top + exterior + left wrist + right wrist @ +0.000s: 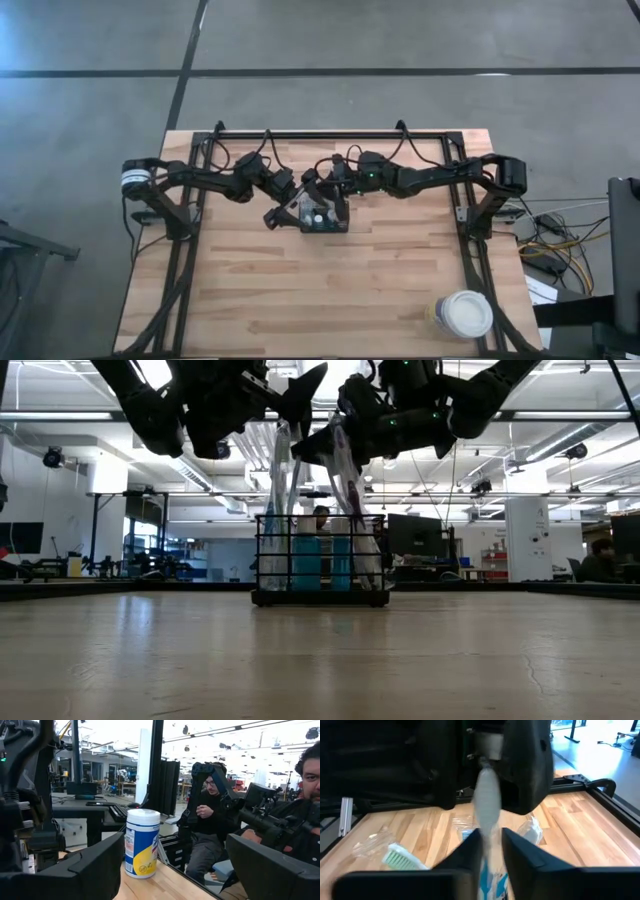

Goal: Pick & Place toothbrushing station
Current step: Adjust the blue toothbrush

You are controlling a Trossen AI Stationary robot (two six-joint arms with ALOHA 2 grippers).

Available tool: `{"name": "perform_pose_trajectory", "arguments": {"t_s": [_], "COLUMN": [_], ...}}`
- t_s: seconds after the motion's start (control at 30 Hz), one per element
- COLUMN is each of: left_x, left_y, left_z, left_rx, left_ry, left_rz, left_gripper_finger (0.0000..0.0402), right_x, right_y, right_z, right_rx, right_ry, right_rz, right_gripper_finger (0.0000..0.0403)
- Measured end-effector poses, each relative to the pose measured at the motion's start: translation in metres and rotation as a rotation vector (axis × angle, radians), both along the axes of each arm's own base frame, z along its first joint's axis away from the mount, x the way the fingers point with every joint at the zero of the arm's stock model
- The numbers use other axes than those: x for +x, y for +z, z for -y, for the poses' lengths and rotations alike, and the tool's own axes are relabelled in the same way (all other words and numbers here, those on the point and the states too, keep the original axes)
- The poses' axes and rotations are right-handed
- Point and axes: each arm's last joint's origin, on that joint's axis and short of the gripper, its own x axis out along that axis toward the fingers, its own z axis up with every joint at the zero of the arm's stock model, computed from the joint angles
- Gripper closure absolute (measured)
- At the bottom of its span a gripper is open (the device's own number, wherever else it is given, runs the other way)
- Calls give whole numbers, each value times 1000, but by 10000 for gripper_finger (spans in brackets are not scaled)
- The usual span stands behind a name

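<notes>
The black wire-mesh caddy [323, 217] [320, 565] stands mid-table on its base. Several toothbrushes in clear wrappers stand in it, leaning on its rim beside blue tubes [320, 565]. A green brush head [400, 857] shows in the right wrist view. My right gripper [336, 196] [490, 845] hangs over the caddy, shut on one pale toothbrush [486, 800] with blue lower down. My left gripper [284, 205] [175, 880] hovers wide open at the caddy's left, above its rim, with nothing between its fingers. My right gripper pinches the toothbrush's upper shaft [489, 832] between its two fingers. The fingers come nearly level, slanting a little down from the table's right, and lie across the brush. The brush stands tilted, and its lower end stays inside the caddy [350, 575].
A white-lidded canister [463, 313] [142, 842] stands near the table's near right corner. A black frame [330, 133] runs along the far edge and both sides. Bare wood lies in front of the caddy. People sit beyond the table.
</notes>
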Motion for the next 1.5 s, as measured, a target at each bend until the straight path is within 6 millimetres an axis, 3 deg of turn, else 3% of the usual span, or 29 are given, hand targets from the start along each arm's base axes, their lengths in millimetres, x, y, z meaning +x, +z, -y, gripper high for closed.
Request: {"name": "perform_pose_trajectory", "arguments": {"t_s": [0.1,0.4,0.83,1.03,1.17,1.5], "left_x": [0,2,-10,-8,-5,-6], "left_y": [0,4,33,25,17,19], "left_z": [0,0,3,0,-3,-2], "left_rx": [-1,2,17,49,88,88], "left_ry": [1,1,-1,133,233,241], "left_rz": [-2,13,73,9,-43,-37], "left_gripper_finger": [48,48,48,60,119,371], "right_x": [0,-1,-1,-1,-1,-2], "right_y": [-1,-2,-4,-4,-4,-5], "right_z": [0,-1,-1,-1,-1,-1], "right_rx": [-13,-8,-3,-2,-2,-5], "right_ry": [9,31,48,48,50,51], "right_rz": [-10,-21,-42,-42,-42,-44], "right_gripper_finger": [384,388,390,390,390,388]}}
